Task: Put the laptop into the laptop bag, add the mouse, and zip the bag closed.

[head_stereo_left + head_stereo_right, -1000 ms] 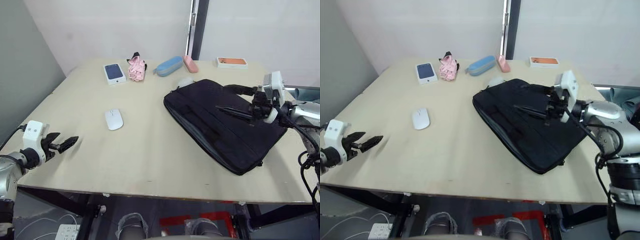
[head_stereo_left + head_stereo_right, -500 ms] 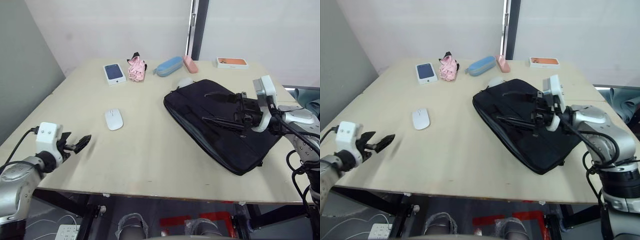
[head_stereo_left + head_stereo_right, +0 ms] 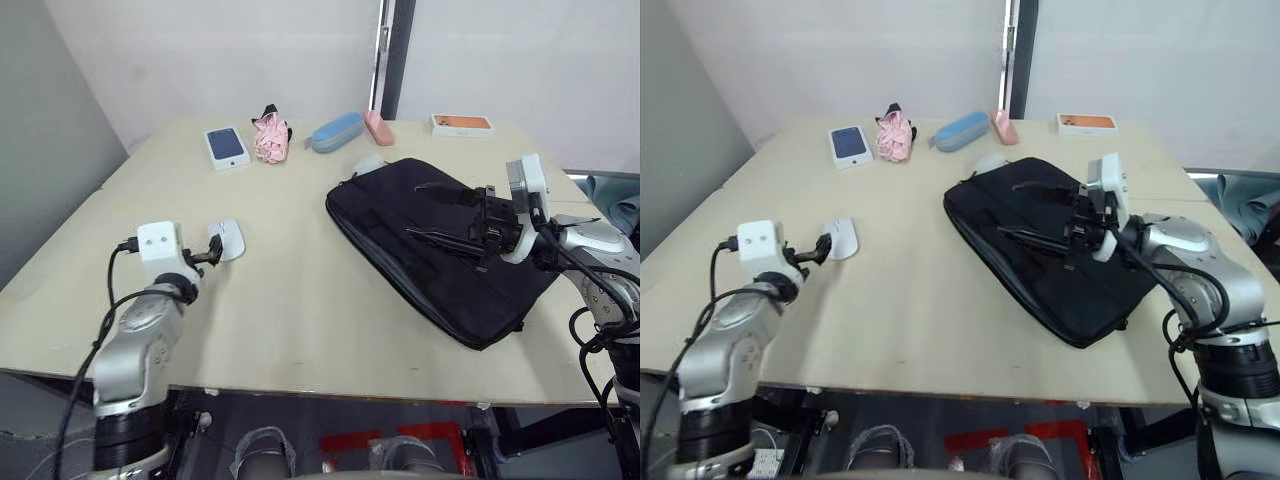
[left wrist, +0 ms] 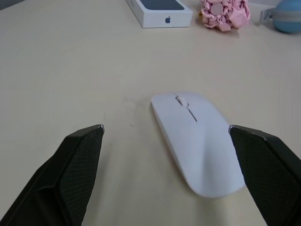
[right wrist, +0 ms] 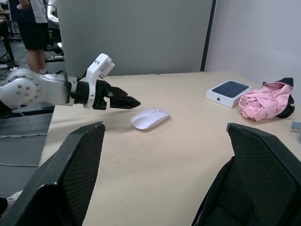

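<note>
1. Left eye view is showing the table (image 3: 300, 300), pale wood, carrying everything else.
2. The laptop bag (image 3: 440, 250) is lying flat and slanted on the table's right half, its thin handles resting on top; I cannot tell whether the laptop is sitting inside it.
3. The right gripper (image 3: 478, 225) is hovering over the bag's upper right part, its fingers (image 5: 70, 179) standing wide apart in the right wrist view and gripping nothing.
4. The left gripper (image 4: 167, 136) is reaching in low from the table's left edge, its fingers (image 4: 70, 169) spreading wide just short of the mouse without touching it.
5. The mouse (image 4: 195, 141) is lying flat on the table's left half, well apart from the bag.
6. A white phone box (image 3: 227, 147), a pink crumpled cloth (image 3: 271, 138), a blue case (image 3: 337, 131) and an orange-topped box (image 3: 462, 124) are lining the far edge.
</note>
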### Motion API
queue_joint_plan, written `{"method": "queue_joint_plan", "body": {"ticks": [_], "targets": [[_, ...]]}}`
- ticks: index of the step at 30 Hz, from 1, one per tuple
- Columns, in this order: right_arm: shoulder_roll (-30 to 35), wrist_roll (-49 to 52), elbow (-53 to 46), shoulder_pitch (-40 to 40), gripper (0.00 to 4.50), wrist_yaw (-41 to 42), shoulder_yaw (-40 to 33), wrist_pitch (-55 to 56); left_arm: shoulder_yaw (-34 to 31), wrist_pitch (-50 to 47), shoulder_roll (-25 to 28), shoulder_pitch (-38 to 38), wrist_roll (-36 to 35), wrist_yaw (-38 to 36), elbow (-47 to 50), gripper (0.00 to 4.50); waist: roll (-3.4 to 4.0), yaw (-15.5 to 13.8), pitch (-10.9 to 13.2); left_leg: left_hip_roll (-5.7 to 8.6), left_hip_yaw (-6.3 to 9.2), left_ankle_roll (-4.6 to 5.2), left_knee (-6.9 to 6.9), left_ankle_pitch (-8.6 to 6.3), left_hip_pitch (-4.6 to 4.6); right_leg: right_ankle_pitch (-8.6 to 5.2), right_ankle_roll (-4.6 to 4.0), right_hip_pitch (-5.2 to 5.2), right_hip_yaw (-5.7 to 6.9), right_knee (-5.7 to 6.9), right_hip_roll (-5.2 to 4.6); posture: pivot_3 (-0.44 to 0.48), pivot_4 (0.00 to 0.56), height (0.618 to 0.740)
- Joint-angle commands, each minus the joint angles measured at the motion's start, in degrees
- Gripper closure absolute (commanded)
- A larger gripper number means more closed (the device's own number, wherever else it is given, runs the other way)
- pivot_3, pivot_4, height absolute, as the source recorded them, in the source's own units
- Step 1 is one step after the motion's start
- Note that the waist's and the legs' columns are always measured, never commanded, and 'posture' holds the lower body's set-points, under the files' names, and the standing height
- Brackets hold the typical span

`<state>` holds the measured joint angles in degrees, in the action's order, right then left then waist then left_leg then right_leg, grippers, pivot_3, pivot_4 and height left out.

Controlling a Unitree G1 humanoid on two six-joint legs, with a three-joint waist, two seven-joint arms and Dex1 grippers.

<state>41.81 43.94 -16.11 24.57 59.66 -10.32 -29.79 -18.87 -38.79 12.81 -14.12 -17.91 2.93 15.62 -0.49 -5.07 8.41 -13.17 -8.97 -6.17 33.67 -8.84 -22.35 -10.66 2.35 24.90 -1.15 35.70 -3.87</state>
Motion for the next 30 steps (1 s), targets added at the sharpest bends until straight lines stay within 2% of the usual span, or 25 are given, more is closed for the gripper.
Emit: {"method": "queue_joint_plan", "body": {"ticks": [1, 6, 16, 30], "targets": [[0.3, 0.1, -1.0, 0.5, 0.15, 0.0, -1.3, 1.0, 1.0, 1.0, -1.0, -2.6, 1.9, 2.3, -1.5, 0.04, 0.0, 0.0, 0.0, 0.0, 0.0, 0.01, 0.0, 0.0, -0.01, 0.0, 0.0, 0.01, 0.0, 0.0, 0.01, 0.0, 0.15, 0.74], [0.4, 0.6, -1.6, 1.2, 0.15, -0.3, -1.2, 0.2, 1.9, 3.9, -3.9, -5.7, 5.4, 6.6, -6.1, 0.04, 0.0, 0.0, 0.0, 0.01, -0.01, 0.13, -0.01, 0.08, -0.03, 0.0, 0.01, 0.01, 0.0, -0.06, 0.01, 0.0, 0.15, 0.74], [0.6, 1.0, -2.9, 1.4, 0.15, -1.6, -1.2, -0.9, 5.5, 7.0, -7.0, -10.0, 9.3, 8.7, -13.7, 0.04, -0.02, -0.2, 0.0, 0.03, 0.03, 0.3, -0.03, 0.18, -0.08, 0.01, 0.02, 0.03, 0.03, -0.09, 0.0, 0.0, 0.15, 0.74], [0.9, 0.9, -5.1, 0.0, 0.15, -3.2, -1.4, -1.6, 4.8, 6.0, -9.4, -10.8, 10.5, 12.1, -16.8, 0.04, -0.02, -0.2, 0.0, 0.03, 0.04, 0.41, -0.08, 0.25, -0.13, 0.01, 0.02, 0.03, 0.05, -0.2, -0.01, 0.0, 0.15, 0.74]]}}
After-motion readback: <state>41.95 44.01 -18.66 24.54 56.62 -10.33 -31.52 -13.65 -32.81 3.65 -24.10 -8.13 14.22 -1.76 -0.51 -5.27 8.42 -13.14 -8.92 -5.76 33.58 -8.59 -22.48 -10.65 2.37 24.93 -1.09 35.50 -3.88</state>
